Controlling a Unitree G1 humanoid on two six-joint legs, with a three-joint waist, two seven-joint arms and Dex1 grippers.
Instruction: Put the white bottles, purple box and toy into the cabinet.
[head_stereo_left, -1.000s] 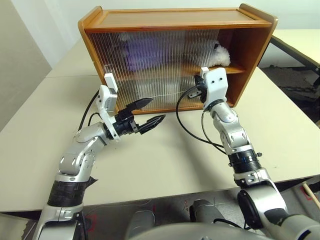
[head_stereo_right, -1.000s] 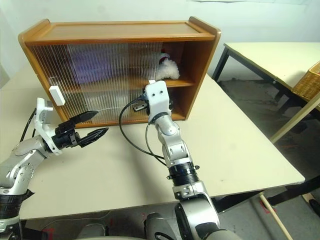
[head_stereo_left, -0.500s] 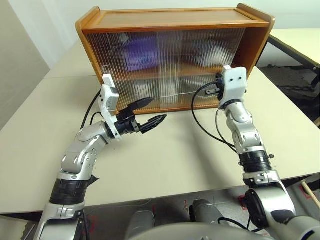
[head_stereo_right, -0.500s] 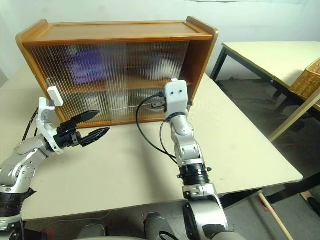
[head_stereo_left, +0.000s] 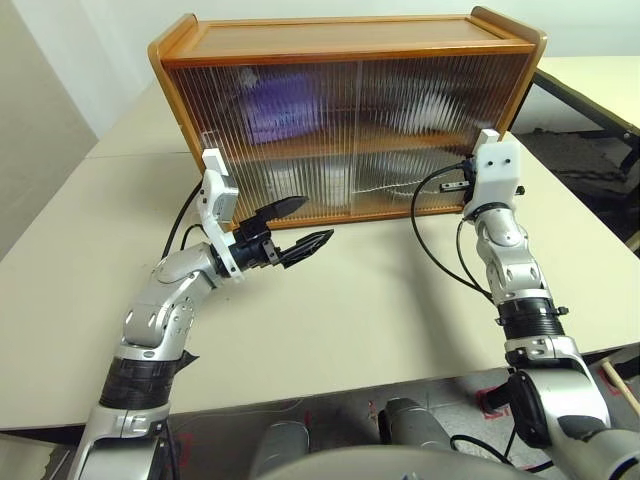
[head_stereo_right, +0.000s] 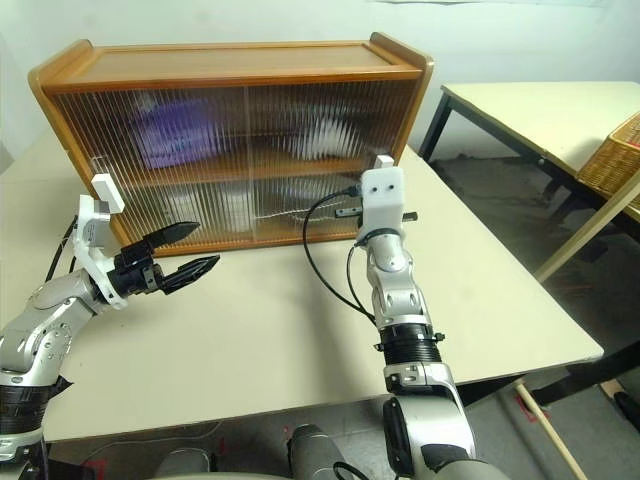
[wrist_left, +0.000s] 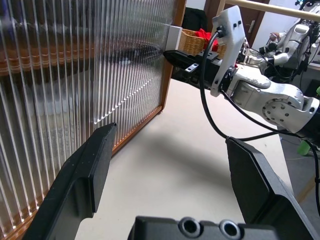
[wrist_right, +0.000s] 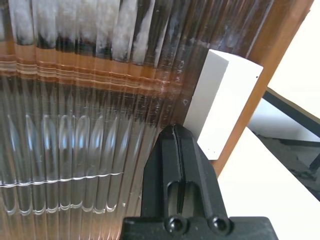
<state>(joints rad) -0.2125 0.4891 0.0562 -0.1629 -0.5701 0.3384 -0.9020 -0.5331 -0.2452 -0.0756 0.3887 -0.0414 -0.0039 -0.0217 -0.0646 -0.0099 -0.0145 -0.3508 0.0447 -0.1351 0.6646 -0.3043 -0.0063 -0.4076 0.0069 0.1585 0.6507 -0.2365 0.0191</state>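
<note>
While both ribbed sliding doors stand across the whole front of the cabinet (head_stereo_left: 340, 45), you see the contents as blurs behind them: the purple box (head_stereo_left: 283, 112) on the upper shelf toward the left, the toy (head_stereo_left: 440, 103) as a white fluffy shape on the upper shelf toward the right, and pale shapes on the lower shelf that you cannot identify for sure as the white bottles.

Your right gripper (wrist_right: 177, 142) has its fingers pressed together, tips at the right door just beside its small white handle (wrist_right: 222, 102), close to the cabinet's right wooden side post. Whether the tips touch the door or the handle you cannot tell.

Your left gripper (head_stereo_left: 295, 228) hangs above the table (head_stereo_left: 350, 310) in front of the left door, fingers spread wide, holding nothing, near the other white handle (head_stereo_right: 103, 192) at the cabinet's left edge.

Between the two arms the table is bare cream surface, with room out to its near and right edges. A second table (head_stereo_right: 540, 110) stands apart on the right, and a wicker basket (head_stereo_right: 612, 160) sits at the right edge.
</note>
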